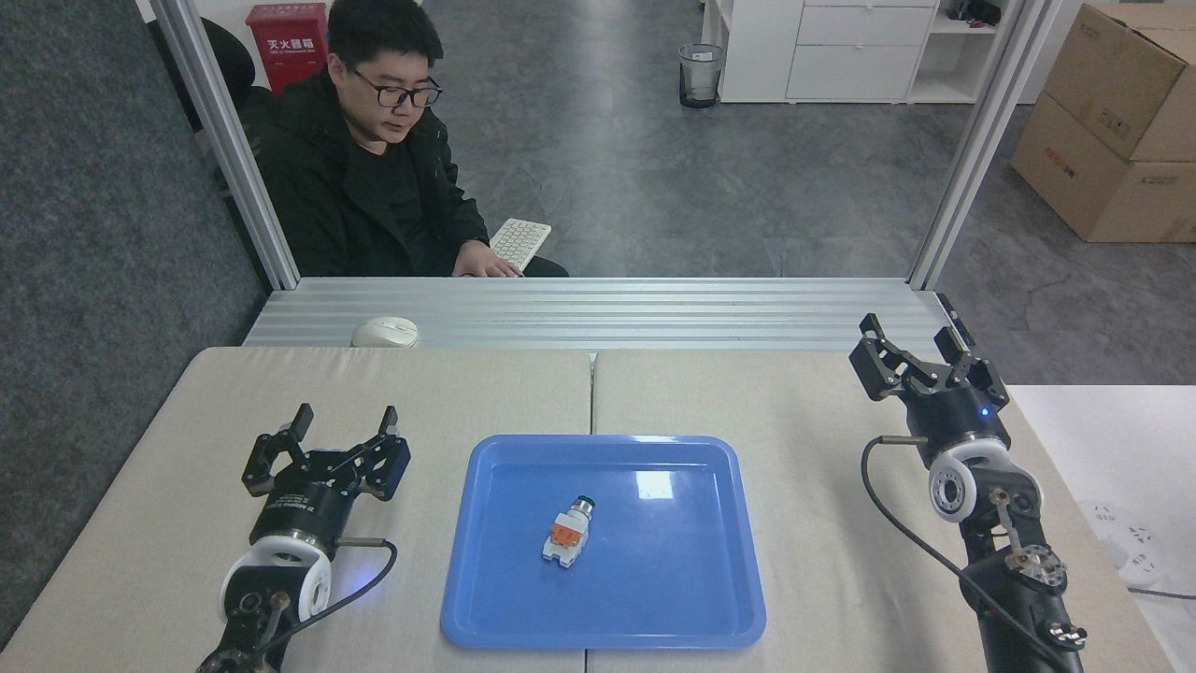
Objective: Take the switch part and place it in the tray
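The switch part [567,534], white with an orange middle and a dark green button, lies on its side inside the blue tray [691,579], left of the tray's centre. My left gripper [344,429] is open and empty over the beige table, well to the left of the tray. My right gripper [914,342] is open and empty, raised near the table's far right edge.
A white computer mouse [384,332] rests on the metal ledge behind the table. A person in black sits beyond it with a hand on a white keyboard [519,241]. A white power strip [1126,550] lies at the right.
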### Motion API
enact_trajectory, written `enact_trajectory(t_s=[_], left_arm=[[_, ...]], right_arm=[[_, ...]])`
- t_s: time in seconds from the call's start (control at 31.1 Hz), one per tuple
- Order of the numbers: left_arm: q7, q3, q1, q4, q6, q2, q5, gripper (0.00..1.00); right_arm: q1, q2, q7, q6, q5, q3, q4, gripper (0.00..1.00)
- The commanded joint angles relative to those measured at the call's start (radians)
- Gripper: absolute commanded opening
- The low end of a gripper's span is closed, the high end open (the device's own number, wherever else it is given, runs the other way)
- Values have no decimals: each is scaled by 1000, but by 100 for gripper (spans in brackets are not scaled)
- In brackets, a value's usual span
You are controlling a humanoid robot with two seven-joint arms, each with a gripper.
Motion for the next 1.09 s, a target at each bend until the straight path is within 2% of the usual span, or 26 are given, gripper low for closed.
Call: enact_trajectory(t_s=[0.0,0.74,0.96,1.06], left_arm=[[-1,130,0,-6,-1,76,11,100],[-10,80,-47,-17,2,65,-9,100],[-13,76,-49,-17,-1,35,-20,100],[-13,19,-46,-17,4,16,-26,100]], right_arm=[[0,0,1,0,0,0,0,100],[0,0,1,0,0,0,2,100],[0,0,-1,0,0,0,2,100],[0,0,1,0,0,0,0,100]])
